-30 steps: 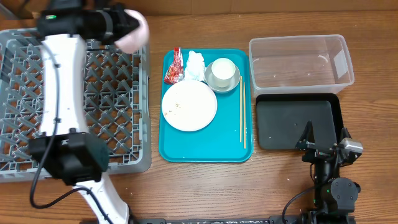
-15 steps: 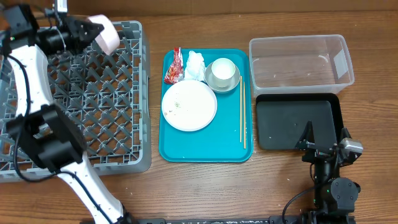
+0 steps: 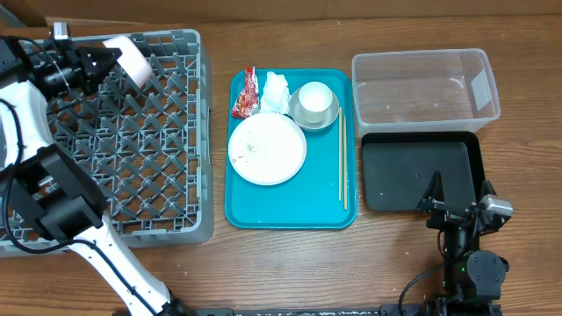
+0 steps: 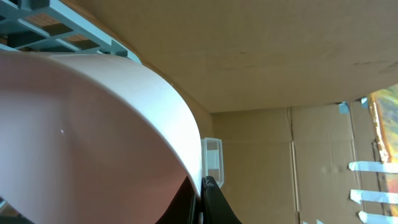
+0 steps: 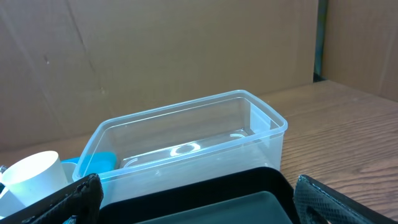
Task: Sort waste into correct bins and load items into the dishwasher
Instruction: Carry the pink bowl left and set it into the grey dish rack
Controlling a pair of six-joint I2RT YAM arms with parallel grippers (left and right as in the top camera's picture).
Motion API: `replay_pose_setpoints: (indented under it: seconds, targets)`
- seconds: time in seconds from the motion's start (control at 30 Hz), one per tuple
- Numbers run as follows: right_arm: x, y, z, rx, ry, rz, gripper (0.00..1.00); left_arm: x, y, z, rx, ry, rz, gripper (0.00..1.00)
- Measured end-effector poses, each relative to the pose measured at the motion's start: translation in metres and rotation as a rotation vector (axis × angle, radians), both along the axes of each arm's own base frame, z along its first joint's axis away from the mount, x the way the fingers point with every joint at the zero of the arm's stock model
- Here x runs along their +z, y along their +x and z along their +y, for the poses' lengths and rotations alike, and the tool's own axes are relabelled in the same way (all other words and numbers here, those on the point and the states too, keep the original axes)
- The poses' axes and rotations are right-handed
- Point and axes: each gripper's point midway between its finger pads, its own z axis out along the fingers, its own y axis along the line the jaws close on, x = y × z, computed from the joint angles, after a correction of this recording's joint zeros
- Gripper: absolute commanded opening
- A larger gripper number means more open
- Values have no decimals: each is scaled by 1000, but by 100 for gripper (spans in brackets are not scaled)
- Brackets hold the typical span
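My left gripper [image 3: 102, 61] is clamped on the rim of the pink bowl [image 3: 130, 54]. It holds the bowl, apparently tipped on edge, over the far edge of the dish rack [image 3: 176, 132]. My right gripper [image 5: 199, 200] sits at the near right by the black bin [image 3: 395, 175], fingers apart and empty.

Risks noted:
- The grip takes only a narrow bite of rim, so the bowl could pivot or slip if it strikes a tine.
- Letting go too high would let it bounce or roll flat.
- So near the edge, it could catch the rack's far wall.
- The bowl fills my wrist view, so I cannot confirm slot alignment there.
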Motion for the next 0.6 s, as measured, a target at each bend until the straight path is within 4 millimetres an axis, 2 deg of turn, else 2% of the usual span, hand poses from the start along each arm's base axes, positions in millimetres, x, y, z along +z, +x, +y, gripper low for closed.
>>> replay_pose_setpoints:
  seconds: [0.43, 0.6]
  targets:
    - [0, 0, 0, 0, 0, 0, 100, -1, -3, 0, -4, 0, 1, 4]
    - [0, 0, 0, 0, 0, 0, 100, -1, -1, -5, -24, 38, -51, 4]
